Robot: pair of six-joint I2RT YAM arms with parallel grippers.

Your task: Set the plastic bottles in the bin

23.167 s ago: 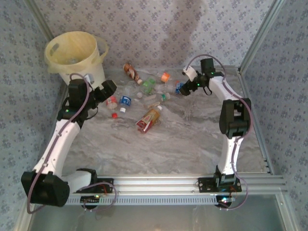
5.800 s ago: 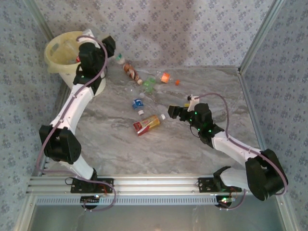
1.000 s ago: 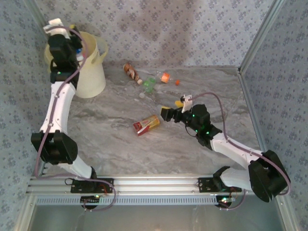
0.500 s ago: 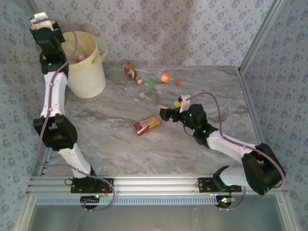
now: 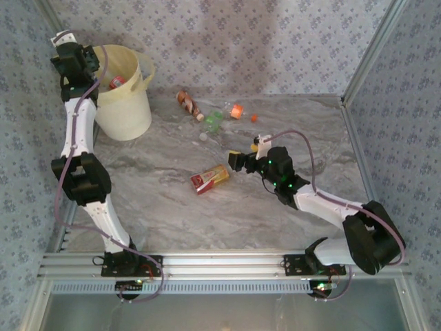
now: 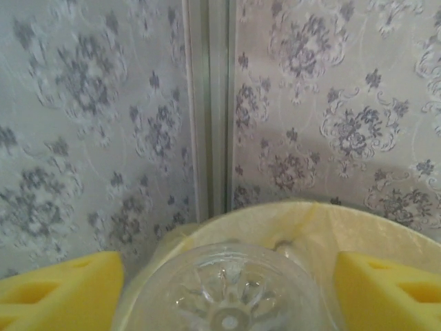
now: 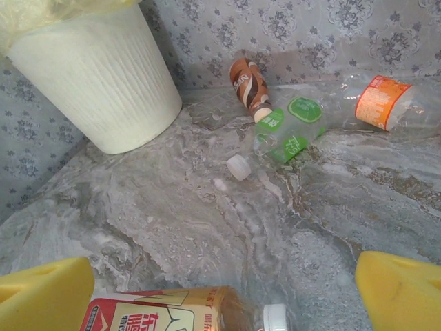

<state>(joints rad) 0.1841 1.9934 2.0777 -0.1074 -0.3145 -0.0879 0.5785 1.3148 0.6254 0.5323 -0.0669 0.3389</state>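
- Seen from above, the red-labelled bottle (image 5: 210, 178) lies flat in the middle of the desk (image 5: 179, 221). Its long axis runs from 8 to 2 o'clock, with the white-capped neck at 2 o'clock.
- The right gripper (image 5: 236, 161) is right at that neck, its jaws released and spread wide.
- The left gripper (image 6: 226, 276) is up at the 9 o'clock rim of the bin (image 5: 127, 110). Its jaws are opening to let go of a clear bottle (image 6: 224, 300), seen base-on.
- The brown bottle (image 5: 185, 102) lies from 11 to 5 o'clock, cap at 5. The green-labelled bottle (image 5: 213, 121) and orange-labelled bottle (image 5: 236, 110) lie near it by the back wall.
- Bare desk opens from 5 to 9 o'clock of the red-labelled bottle. The left gripper is close to the corner post (image 6: 210, 103).
- Half a second ago the left gripper sat further out at 10 o'clock; it is now nearer the rim.
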